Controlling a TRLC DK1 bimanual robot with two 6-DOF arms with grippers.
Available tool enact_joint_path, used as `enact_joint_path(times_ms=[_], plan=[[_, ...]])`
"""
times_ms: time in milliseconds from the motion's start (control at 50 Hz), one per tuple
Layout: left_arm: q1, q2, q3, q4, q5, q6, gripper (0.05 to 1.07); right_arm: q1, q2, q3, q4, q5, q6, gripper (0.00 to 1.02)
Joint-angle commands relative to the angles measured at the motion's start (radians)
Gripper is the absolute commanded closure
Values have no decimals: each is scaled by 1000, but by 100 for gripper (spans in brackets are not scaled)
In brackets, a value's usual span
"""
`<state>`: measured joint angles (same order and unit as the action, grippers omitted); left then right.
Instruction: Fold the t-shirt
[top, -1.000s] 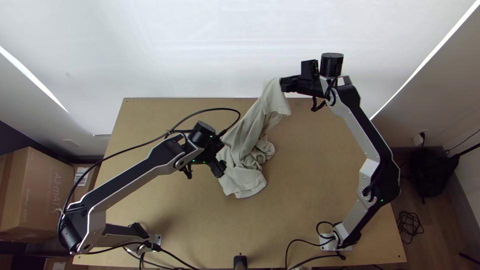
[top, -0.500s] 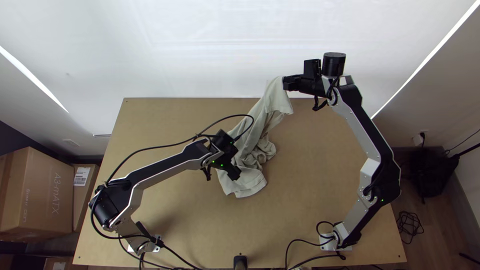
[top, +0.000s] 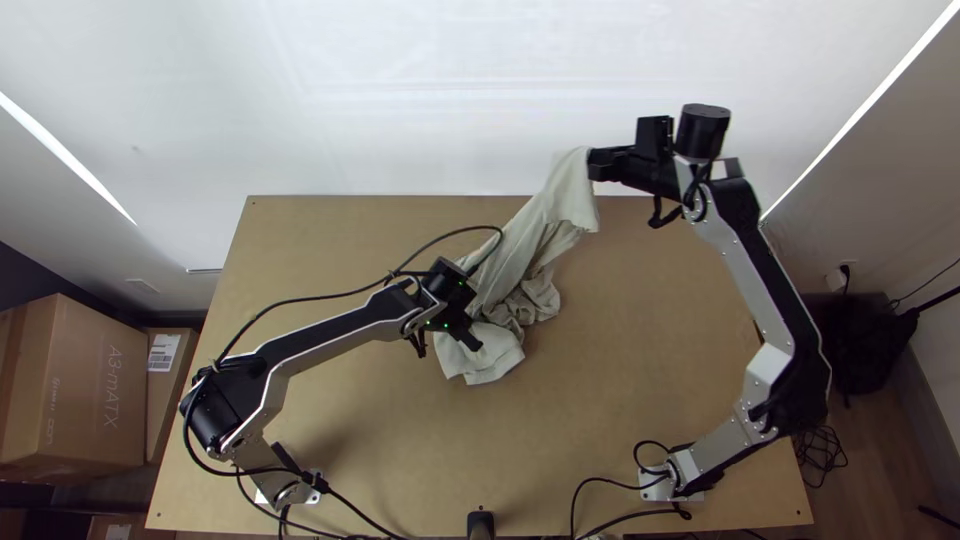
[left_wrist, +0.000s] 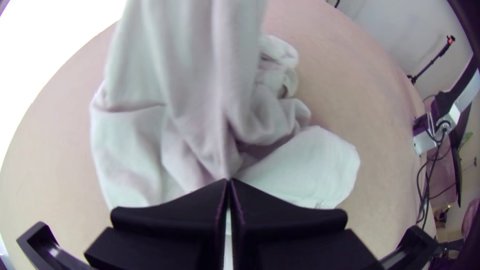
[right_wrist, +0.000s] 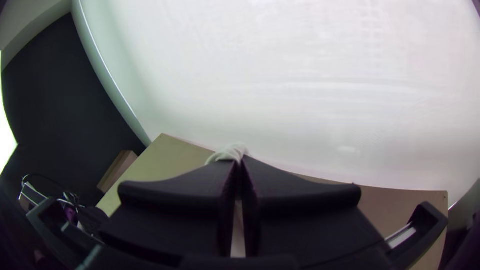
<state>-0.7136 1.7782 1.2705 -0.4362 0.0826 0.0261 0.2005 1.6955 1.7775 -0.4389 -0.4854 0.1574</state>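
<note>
The pale t-shirt (top: 520, 245) hangs stretched from the raised right gripper (top: 594, 165) down to the table, its lower part bunched and its near edge flat. My right gripper (right_wrist: 240, 159) is shut on a bit of the t-shirt (right_wrist: 227, 152), above the table's far edge. The left gripper (top: 474, 345) is low over the shirt's lower part. In the left wrist view, the fingers of the left gripper (left_wrist: 229, 181) meet on a fold of the t-shirt (left_wrist: 200, 100), with loose folds around them.
The wooden table (top: 640, 380) has bare surface to the right of the shirt and in front of it. A pale wall (top: 400, 100) rises behind the far edge. Cardboard boxes (top: 75, 385) stand off the left side.
The left gripper moved right over the shirt, then lower, and has closed on a fold. The right gripper moved right, drawing the shirt's upper end along; the near hem shifted slightly away from the bases.
</note>
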Motion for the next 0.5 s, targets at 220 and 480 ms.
enact_joint_path(times_ms=[220, 480], plan=[[243, -237, 162, -91, 5, 11, 104, -99, -135, -101, 8, 22, -42, 100], [325, -402, 250, -93, 13, 28, 104, -125, -281, -138, 9, 45, -114, 100]])
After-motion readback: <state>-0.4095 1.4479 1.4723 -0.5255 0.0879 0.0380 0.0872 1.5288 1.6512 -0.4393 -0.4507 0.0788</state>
